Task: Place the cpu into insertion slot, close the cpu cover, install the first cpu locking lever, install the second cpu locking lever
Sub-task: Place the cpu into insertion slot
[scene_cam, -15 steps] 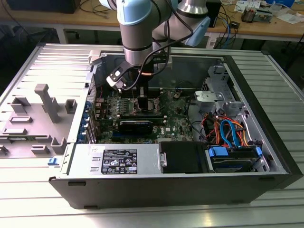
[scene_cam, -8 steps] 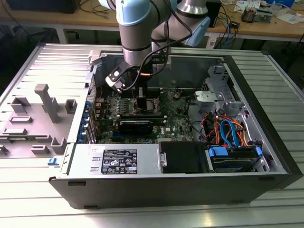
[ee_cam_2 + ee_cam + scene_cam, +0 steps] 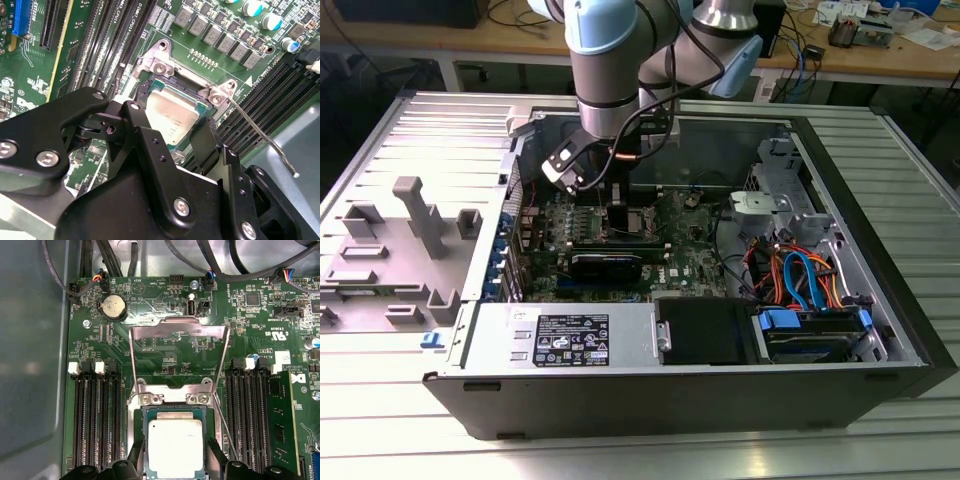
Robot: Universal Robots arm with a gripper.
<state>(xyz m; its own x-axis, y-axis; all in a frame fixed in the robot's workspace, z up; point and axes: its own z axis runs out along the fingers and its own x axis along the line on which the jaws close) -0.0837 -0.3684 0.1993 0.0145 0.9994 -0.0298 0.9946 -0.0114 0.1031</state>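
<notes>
The cpu [image 3: 175, 446], a flat square chip with a dull silver top, lies flat inside the insertion slot [image 3: 172, 409] on the green board. In the second wrist view the cpu [image 3: 172, 116] also sits level in the insertion slot [image 3: 152, 85]. My gripper [image 3: 175, 456] hangs directly over it, open, with a black finger [image 3: 136, 455] close beside each of two opposite edges. The cpu cover [image 3: 177, 327] is swung up and back, away from the socket. One thin wire locking lever [image 3: 260, 135] sticks out free beside the socket. In the exterior view my gripper [image 3: 620, 215] reaches down into the computer case.
Long black memory slots [image 3: 97, 415] run along both sides of the socket. Cables [image 3: 220, 265] cross the board's far edge. The case holds a power supply [image 3: 565, 335], a blue-tabbed drive bay [image 3: 810, 325] and orange and blue cables [image 3: 795, 270]. A grey fixture tray [image 3: 390, 250] lies at the exterior view's left.
</notes>
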